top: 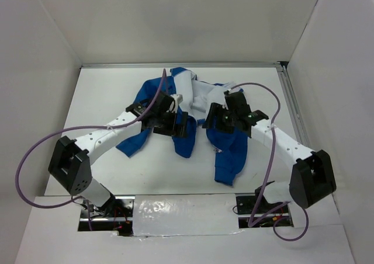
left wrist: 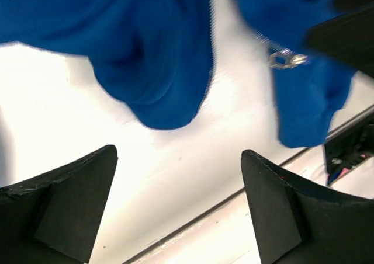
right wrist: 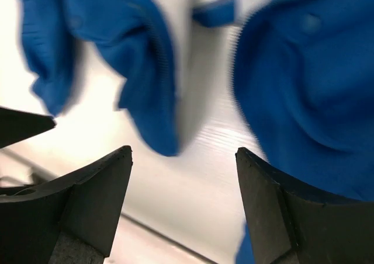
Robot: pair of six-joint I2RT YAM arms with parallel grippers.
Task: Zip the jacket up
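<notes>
The left gripper has its fingers spread wide with nothing between them, and it hangs above the white table. The right gripper is likewise spread and holds nothing. The jacket lies crumpled and unzipped at the table's centre, front panels parted, with white lining exposed toward the far end. The grippers sit above either side of the gap between the panels. A metal zipper pull, blurred in the left wrist view, appears to rest on one panel's front edge.
</notes>
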